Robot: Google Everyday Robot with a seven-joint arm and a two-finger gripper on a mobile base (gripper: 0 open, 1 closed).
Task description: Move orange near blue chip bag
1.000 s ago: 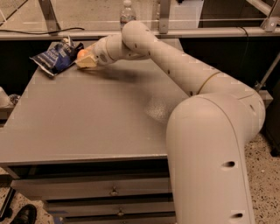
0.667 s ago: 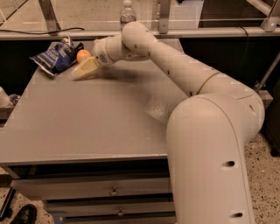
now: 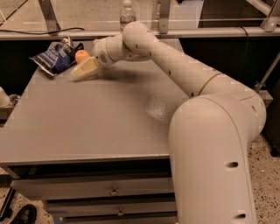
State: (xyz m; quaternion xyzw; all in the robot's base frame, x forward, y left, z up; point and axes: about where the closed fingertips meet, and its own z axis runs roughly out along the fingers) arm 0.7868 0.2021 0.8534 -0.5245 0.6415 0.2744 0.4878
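Note:
The orange (image 3: 81, 56) sits on the grey table (image 3: 87, 122) at the far left, touching or almost touching the right end of the blue chip bag (image 3: 56, 57). The bag lies crumpled and flat near the back left corner. My gripper (image 3: 82, 64) is right at the orange, reaching in from the right. Its fingers are open. One pale finger (image 3: 85, 68) lies low along the table just in front of the orange; the other finger is hidden.
A clear water bottle (image 3: 127, 13) stands behind the table past my arm. My arm's large white body (image 3: 214, 144) fills the right foreground. Drawers (image 3: 96, 190) sit under the table's front edge. A ledge and glass run along the back.
The orange was enclosed by the fingers a second ago. Now it lies uncovered next to the bag, and the gripper has opened in front of it.

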